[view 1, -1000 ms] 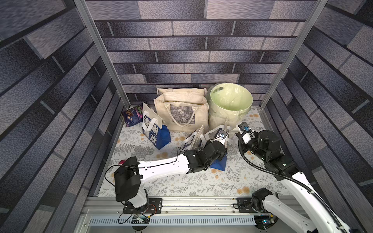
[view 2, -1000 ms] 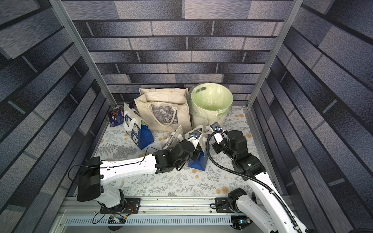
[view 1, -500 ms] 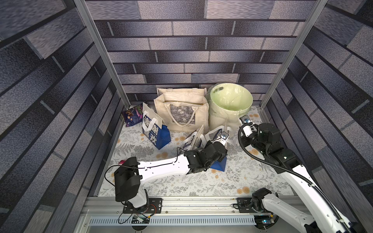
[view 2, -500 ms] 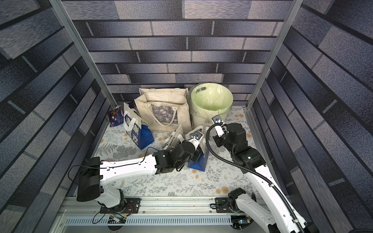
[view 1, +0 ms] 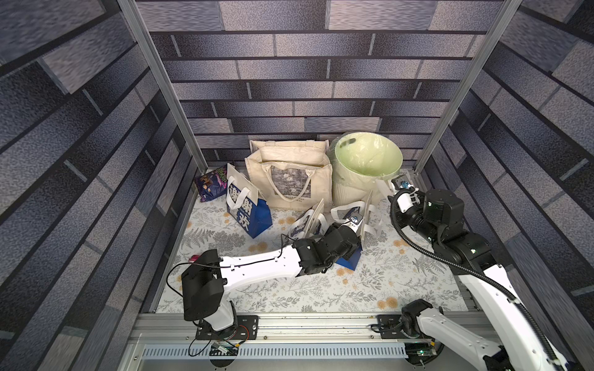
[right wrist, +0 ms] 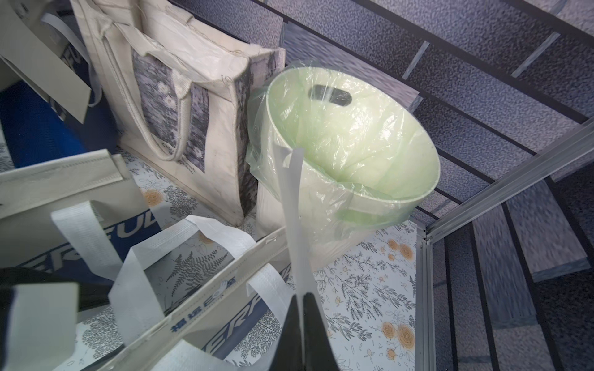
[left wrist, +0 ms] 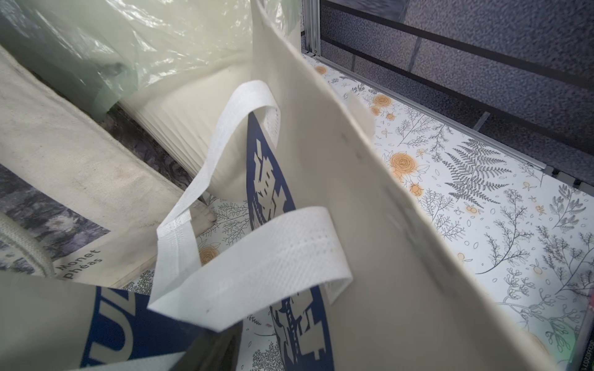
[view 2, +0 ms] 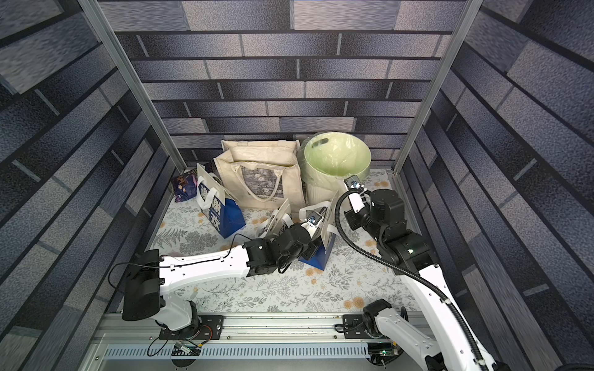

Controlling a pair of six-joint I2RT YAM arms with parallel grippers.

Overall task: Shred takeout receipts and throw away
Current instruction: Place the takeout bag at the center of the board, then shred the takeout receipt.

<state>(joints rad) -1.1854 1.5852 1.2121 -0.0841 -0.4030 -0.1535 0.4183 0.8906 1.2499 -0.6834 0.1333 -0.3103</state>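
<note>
Left claw not visible. The left arm [view 1: 266, 266] reaches into the open top of a blue-and-white bag [view 1: 349, 259] mid-desk, and the bag's walls hide the fingers in both top views. The left wrist view is filled by the bag's cream inner wall and its white strap handles [left wrist: 257, 257]; a dark blur sits at the frame's lower edge, and I cannot tell whether that claw is spread or clenched, or whether it holds anything. A small pale smear along the wall's edge is too blurred to identify. Right claw [right wrist: 303, 302]: black fingers pressed together, pinching the receipt [right wrist: 292, 205] by its lower end. The receipt is a white sheet, seen edge-on in the wrist view, standing up from the fingers with a slight lean, its top edge ragged and notched. It is raised off the floral desk [view 1: 385, 279], just beside the lined bin [right wrist: 385, 205] at the back right corner. It crosses the bin's near rim in the wrist view; whether it touches the green liner [right wrist: 353, 128] is unclear.
</note>
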